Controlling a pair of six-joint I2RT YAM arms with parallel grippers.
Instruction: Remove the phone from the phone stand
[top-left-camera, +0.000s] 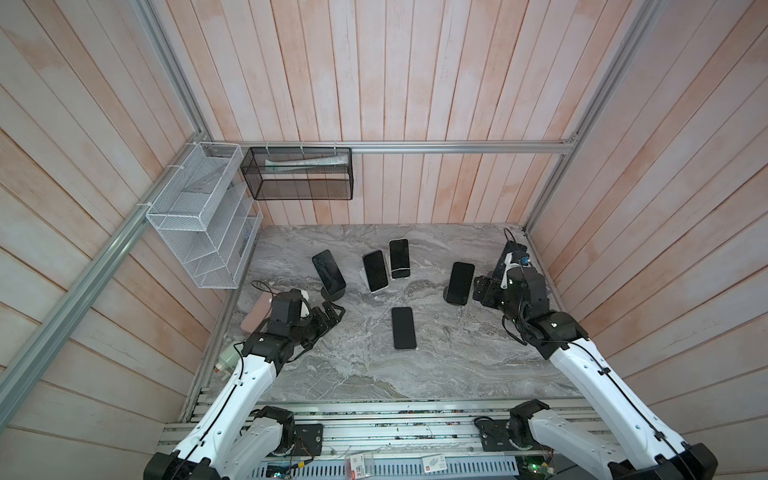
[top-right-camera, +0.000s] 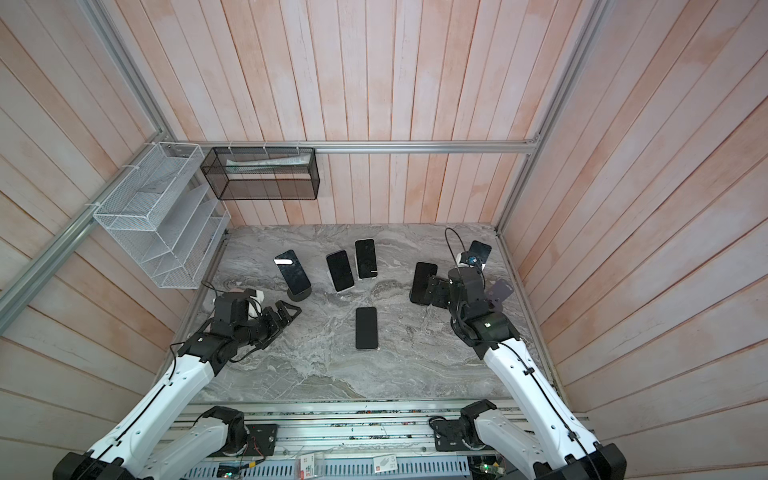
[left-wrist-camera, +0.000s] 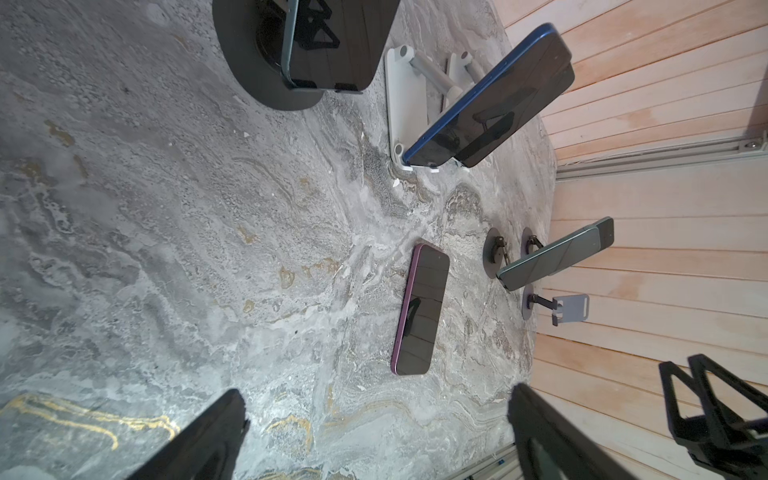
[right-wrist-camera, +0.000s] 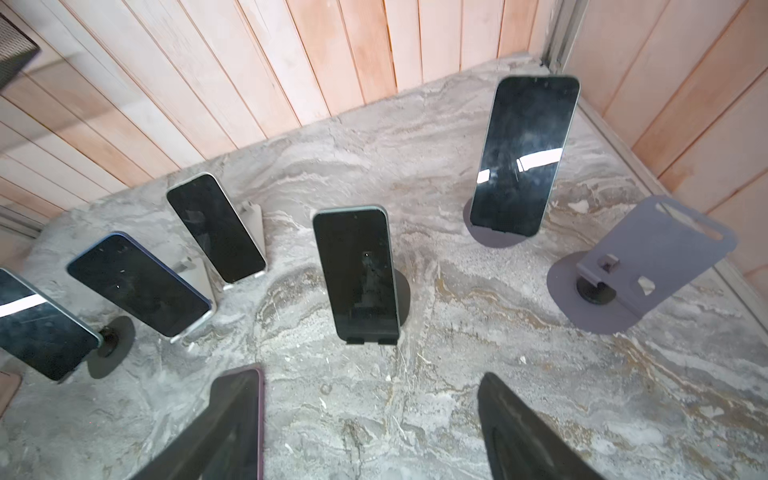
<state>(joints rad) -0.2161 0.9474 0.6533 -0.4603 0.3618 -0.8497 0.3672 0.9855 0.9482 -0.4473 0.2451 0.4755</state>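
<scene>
The right gripper (right-wrist-camera: 365, 376) is open, with nothing between its fingers. It faces the phone (right-wrist-camera: 355, 272), which leans on a dark stand (right-wrist-camera: 406, 291) on the table (top-left-camera: 353, 374). In both top views the gripper is just beside this phone, and in the right wrist view they are apart. The left gripper (top-left-camera: 334, 313) is also open and holds nothing. It hangs near the round black base under the left phone (top-left-camera: 328, 271). Between the two grippers a flat phone (top-left-camera: 404, 328) with a purple edge lies on the table, screen up, on no stand. An empty stand (right-wrist-camera: 648, 266), grey-purple, is just beside the right arm. Behind it the far phone (right-wrist-camera: 523, 153) leans on a dark stand, and in a top view the arm hides part of it. In the middle at the back, the blue phone (top-left-camera: 375, 271) and the white phone (top-left-camera: 399, 258) lean on white stands close together. A pink thing (top-left-camera: 255, 318) lies under the left arm at the table edge; I cannot tell what it is. On the wall rail hangs a black basket (top-left-camera: 297, 183) with a pale tube (top-left-camera: 303, 162) lying in it. Next to it hangs a white basket (top-left-camera: 183, 216), and I cannot tell what it contains. In all there are six phones, five on stands and one flat, and also six stands and two baskets.
</scene>
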